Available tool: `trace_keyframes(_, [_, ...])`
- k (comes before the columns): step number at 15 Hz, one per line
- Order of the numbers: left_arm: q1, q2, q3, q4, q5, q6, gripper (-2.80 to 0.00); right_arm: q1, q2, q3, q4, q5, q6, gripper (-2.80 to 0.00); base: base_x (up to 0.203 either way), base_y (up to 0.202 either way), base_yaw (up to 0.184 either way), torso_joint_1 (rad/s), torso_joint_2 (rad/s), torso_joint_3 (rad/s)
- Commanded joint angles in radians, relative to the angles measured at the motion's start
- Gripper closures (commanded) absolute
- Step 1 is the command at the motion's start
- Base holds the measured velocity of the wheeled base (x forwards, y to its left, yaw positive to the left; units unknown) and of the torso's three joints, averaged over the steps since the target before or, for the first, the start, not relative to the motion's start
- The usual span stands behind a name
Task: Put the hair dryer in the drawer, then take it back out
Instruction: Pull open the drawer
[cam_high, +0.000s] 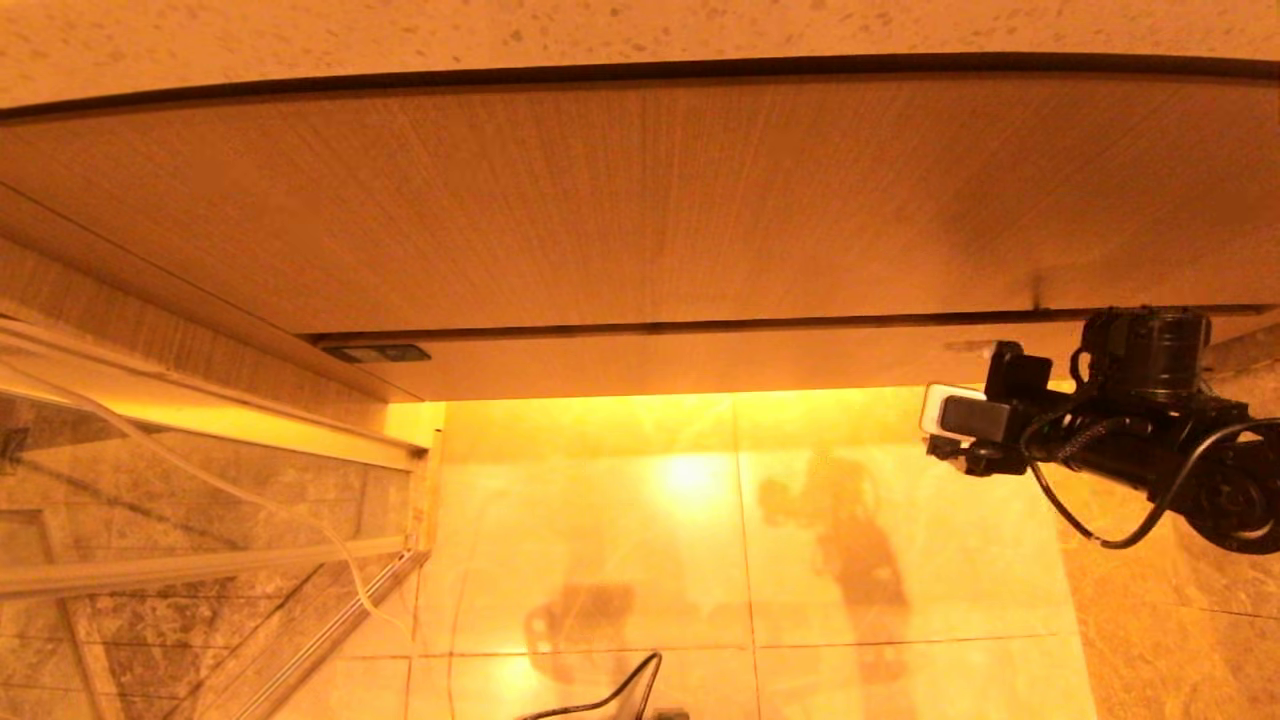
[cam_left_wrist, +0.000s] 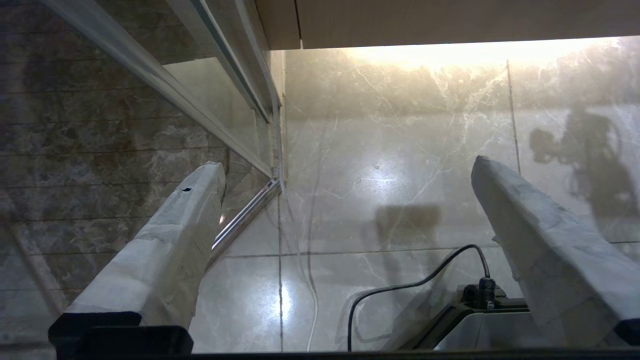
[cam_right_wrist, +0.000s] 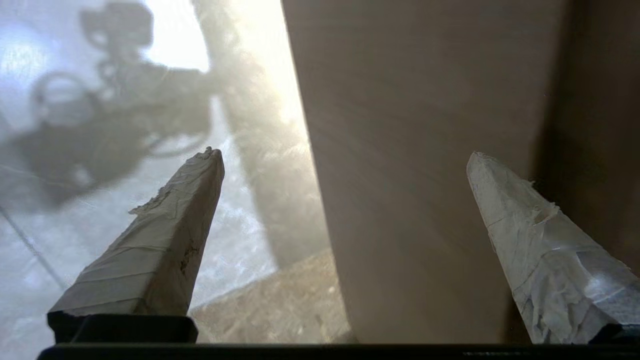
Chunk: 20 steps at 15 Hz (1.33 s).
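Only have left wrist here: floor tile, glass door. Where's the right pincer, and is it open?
Observer: Head view shows the right pincer open, off the low right corner of the wood-grain cabinet front.
Operator: Holding the hair dryer?
Observer: No. In the right wrist view nothing sits between its fingers; only a brown wood panel and floor tile lie beyond them.
Operator: Dryer anywhere?
Observer: In no view. Head view shows no drawer standing open either.

R arm reaching in from right, end effector (cam_right_wrist: 345, 160) wide open, L end effector (cam_left_wrist: 350, 170) open, empty
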Motion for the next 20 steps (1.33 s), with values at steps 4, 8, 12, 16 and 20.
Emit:
trace_keyframes(4, [0.000, 0.000, 0.000, 0.000, 0.000, 0.000, -2.80, 0.022, -0.079, 0.014, 0.028, 0.008, -0.003, -2.80, 0.000, 0.000, 0.000, 0.000, 0.00, 0.000])
trace_keyframes(8, [0.000, 0.000, 0.000, 0.000, 0.000, 0.000, -2.80, 0.062, -0.106, 0.052, 0.041, 0.009, 0.020, -2.80, 0.000, 0.000, 0.000, 0.000, 0.00, 0.000])
trace_keyframes(12, [0.000, 0.000, 0.000, 0.000, 0.000, 0.000, -2.80, 0.090, -0.075, 0.038, 0.030, 0.010, 0.035, -2.80, 0.000, 0.000, 0.000, 0.000, 0.00, 0.000])
trace_keyframes(16, [0.000, 0.000, 0.000, 0.000, 0.000, 0.000, -2.80, 0.112, -0.035, 0.026, -0.085, 0.017, 0.041, -2.80, 0.000, 0.000, 0.000, 0.000, 0.00, 0.000])
trace_keyframes(20, [0.000, 0.000, 0.000, 0.000, 0.000, 0.000, -2.80, 0.117, -0.016, 0.017, -0.133, 0.028, 0.043, -2.80, 0.000, 0.000, 0.000, 0.000, 0.00, 0.000])
